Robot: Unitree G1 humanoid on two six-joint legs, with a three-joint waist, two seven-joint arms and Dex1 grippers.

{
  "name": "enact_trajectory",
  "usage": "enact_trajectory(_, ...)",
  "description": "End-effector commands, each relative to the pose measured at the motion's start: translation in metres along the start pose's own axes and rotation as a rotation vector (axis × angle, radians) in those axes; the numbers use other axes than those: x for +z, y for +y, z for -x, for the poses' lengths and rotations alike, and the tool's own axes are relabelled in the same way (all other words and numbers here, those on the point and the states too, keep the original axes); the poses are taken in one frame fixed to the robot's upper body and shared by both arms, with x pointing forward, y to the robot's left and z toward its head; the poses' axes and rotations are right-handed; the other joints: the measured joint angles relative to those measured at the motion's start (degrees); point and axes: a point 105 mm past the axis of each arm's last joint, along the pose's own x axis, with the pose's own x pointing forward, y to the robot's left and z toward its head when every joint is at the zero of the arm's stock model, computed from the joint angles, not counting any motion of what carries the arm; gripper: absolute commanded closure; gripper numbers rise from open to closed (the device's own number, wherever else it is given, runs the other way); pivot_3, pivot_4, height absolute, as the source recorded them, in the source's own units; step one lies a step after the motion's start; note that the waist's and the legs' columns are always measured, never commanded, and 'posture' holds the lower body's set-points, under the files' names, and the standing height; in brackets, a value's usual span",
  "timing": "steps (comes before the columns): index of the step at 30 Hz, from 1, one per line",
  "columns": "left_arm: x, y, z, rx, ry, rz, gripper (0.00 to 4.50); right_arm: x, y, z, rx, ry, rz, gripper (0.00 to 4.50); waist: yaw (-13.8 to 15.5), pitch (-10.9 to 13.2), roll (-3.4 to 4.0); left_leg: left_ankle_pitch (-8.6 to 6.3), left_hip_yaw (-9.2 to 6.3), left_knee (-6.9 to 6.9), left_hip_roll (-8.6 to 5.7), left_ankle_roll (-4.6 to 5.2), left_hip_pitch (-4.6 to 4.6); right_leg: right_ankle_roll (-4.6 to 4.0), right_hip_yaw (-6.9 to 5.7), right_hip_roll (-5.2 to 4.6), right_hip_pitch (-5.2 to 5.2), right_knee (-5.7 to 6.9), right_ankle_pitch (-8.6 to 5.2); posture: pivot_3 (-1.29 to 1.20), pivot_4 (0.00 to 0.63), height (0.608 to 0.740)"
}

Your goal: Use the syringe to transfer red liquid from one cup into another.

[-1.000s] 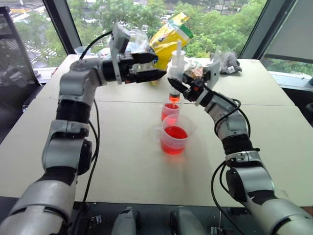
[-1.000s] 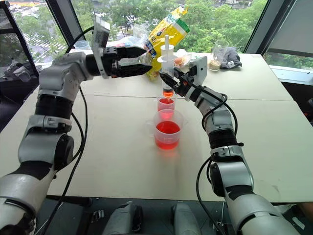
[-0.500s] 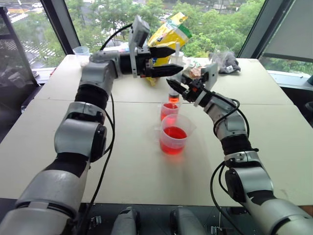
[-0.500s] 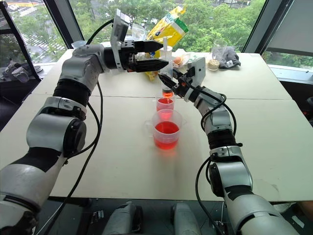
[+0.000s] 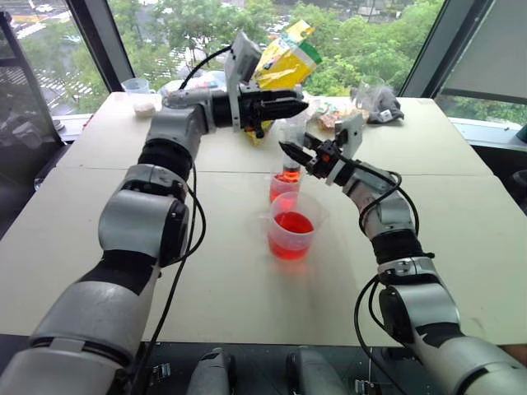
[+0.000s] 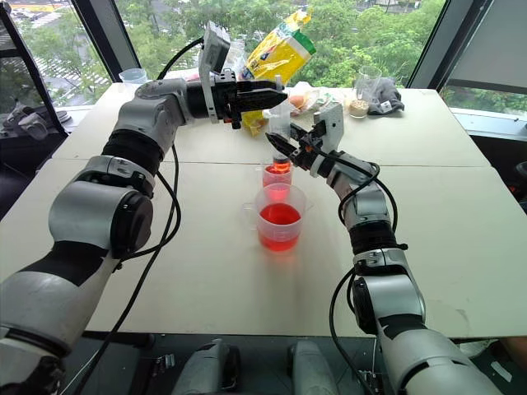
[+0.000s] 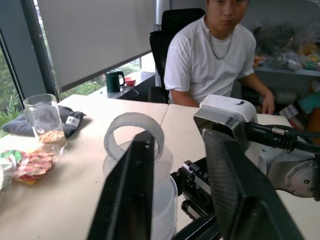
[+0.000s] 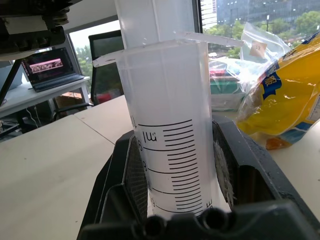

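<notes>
The syringe (image 5: 293,136) stands upright over the smaller cup (image 5: 282,188), its orange-red tip down inside that cup. My right gripper (image 5: 290,153) is shut on the clear barrel (image 8: 165,125). My left gripper (image 5: 296,105) reaches in level from the left at the top of the syringe. Its fingers (image 7: 131,195) are nearly closed by the white plunger, whose ring top (image 7: 134,131) shows beside them. The larger cup (image 5: 292,234), with a handle, stands just in front and holds red liquid (image 5: 294,224). The smaller cup is also tinted red.
A yellow bag (image 5: 284,58) and snack packets (image 5: 331,111) lie behind the syringe. At the back right are a glass jar (image 5: 369,86) and a dark cloth (image 5: 389,107). A small clear cup (image 5: 138,90) stands back left. A person (image 7: 215,55) sits beyond the table.
My left gripper moved right to the top of the syringe, and its open fingers nearly closed there. The right gripper kept the syringe over the smaller cup.
</notes>
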Motion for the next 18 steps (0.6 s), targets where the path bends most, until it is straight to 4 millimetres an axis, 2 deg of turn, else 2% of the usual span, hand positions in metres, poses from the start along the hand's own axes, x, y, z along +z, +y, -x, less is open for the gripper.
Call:
enact_trajectory(1,0.014,-0.007,-0.01,-0.044,-0.006,-0.066,4.42,0.024,0.002,-0.005,0.009,-0.07,0.052,3.04,0.03,0.0,0.0,0.0,0.0,0.0,0.0,0.0,0.0,0.0,0.0,0.0,0.0,-0.01,0.0,0.0,0.15,0.74)
enact_trajectory(8,-0.003,-0.009,-0.01,-0.057,0.03,-0.052,4.42,0.035,0.004,-0.005,0.013,-0.094,0.069,3.04,0.09,0.0,0.0,0.0,0.01,0.0,0.0,0.0,0.0,0.0,0.0,0.0,0.0,-0.01,0.0,0.0,0.15,0.74)
enact_trajectory(18,-0.019,-0.009,-0.009,-0.056,0.06,-0.015,4.42,0.065,0.01,-0.005,0.029,-0.159,0.07,3.04,0.05,0.0,0.0,0.0,0.0,0.0,0.0,0.0,-0.01,0.0,0.0,0.0,0.0,0.0,0.0,0.0,0.15,0.74)
